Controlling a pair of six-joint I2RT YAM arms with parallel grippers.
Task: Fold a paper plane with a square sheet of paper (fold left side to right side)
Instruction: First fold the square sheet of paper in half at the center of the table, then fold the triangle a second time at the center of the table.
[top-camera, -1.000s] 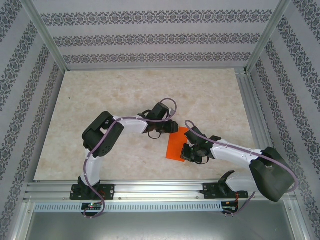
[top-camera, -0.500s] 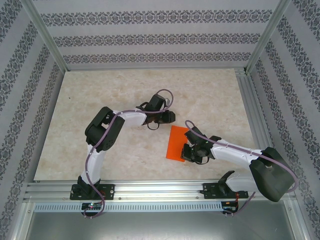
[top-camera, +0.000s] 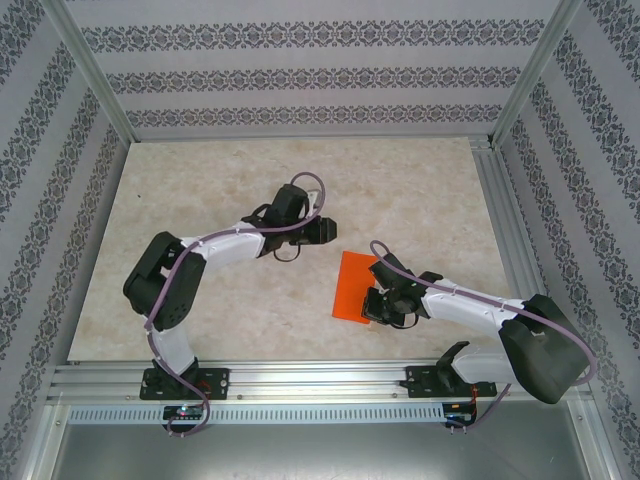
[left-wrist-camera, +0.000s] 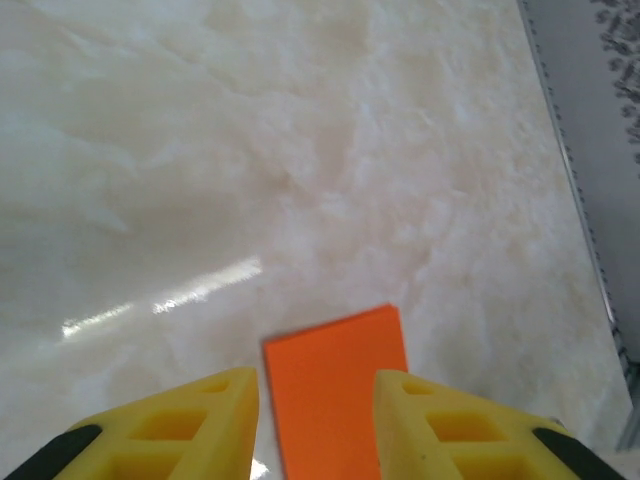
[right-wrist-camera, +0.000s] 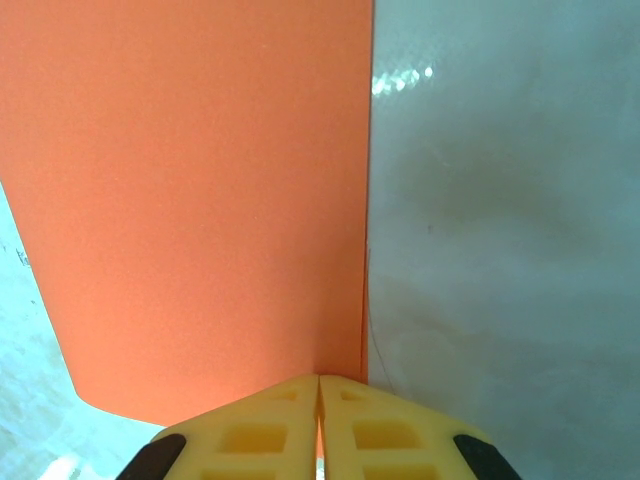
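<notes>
While checking the hold, found the right gripper (top-camera: 383, 305) low on the lower right corner of the square sheet of paper (top-camera: 352, 285), just right of centre in the overhead frame. From the right wrist, saw its pads (right-wrist-camera: 260, 430) pressed together at bottom centre, astride the sheet's right edge, with a sliver of orange in the seam; taken as a pinch on the paper. Found the left gripper (top-camera: 322, 231) up and left of the sheet, apart from it, spread with nothing between. Noted the sheet flat on the marble-look table (top-camera: 200, 200) as a narrow rectangle, apparently doubled, with layers slightly parted along the right edge. Risks, as judged: could skew the top layer if dragged sideways, spoiling edge alignment; could crumple or tear thin paper at the pinch; could spring open if released before creasing. Also noted a purple cable (top-camera: 397, 270) arching beside the sheet's upper right corner, liable to brush it; an aluminium rail (top-camera: 300, 378) along the bottom; patterned walls around. Saw no obstacle between left gripper and sheet.
</notes>
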